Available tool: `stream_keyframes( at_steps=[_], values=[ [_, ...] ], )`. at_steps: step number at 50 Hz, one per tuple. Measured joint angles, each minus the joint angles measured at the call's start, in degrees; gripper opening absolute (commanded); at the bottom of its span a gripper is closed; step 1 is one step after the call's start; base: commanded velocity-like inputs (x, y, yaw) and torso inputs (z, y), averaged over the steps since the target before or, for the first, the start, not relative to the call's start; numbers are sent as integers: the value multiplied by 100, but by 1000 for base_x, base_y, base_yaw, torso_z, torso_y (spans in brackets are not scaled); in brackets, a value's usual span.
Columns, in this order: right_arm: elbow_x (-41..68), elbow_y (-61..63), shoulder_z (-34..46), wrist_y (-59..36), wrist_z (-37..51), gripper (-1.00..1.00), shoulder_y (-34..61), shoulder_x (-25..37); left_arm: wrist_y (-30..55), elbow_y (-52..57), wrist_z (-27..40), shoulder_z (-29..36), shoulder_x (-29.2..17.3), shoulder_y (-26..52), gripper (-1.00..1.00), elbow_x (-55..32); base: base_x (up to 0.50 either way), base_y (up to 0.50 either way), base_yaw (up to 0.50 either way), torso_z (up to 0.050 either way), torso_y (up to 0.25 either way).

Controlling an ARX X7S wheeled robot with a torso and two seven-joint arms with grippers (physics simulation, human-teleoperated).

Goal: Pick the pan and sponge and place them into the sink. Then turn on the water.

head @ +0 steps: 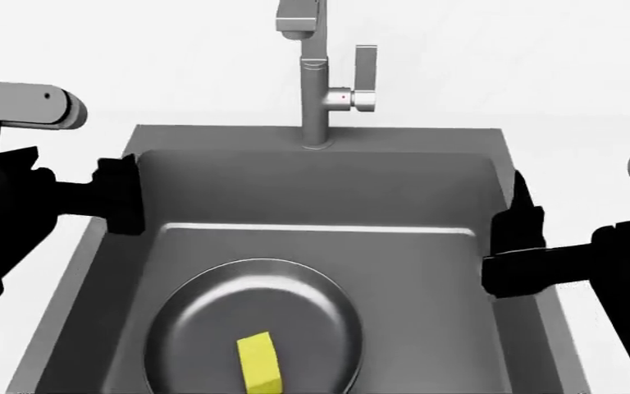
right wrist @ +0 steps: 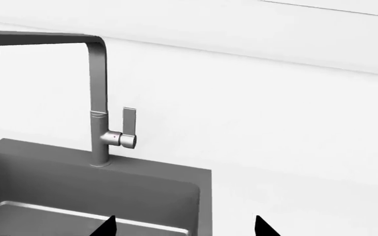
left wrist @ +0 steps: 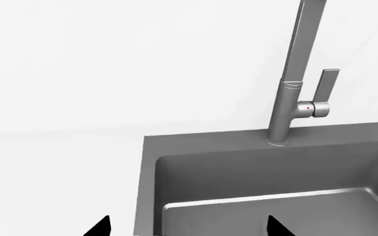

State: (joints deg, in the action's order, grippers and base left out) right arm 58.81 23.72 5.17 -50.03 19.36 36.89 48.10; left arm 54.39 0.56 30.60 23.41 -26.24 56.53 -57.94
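Pan (head: pixel 252 316) and sponge (head: pixel 259 360) sit in the sink (head: pixel 315 176); your left end effector (head: pixel 121 194) and right end effector (head: pixel 515 232) gape empty, the lever (head: pixel 366 75) untouched, no water.

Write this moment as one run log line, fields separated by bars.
pan: in sink | sponge: on pan | faucet: no water | left gripper: open | right gripper: open
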Motion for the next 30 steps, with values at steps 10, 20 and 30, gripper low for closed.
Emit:
stream_keyframes(
  at_steps=[10,20,30],
  values=[
    [-7,11,36,-56,23,100,59,30,-55,-44,0,0,-4,-13,100,16,105,-93,0,0,0],
    [-65,-45,159,-103,22,100,190,-10,-110,-123,-20,-7,-58,-43,100,60,19,0,0,0,0],
    [-114,-61,223,-108,10,100,253,-8,-128,-160,-12,-4,-83,-56,100,75,37,0,0,0,0]
  ],
)
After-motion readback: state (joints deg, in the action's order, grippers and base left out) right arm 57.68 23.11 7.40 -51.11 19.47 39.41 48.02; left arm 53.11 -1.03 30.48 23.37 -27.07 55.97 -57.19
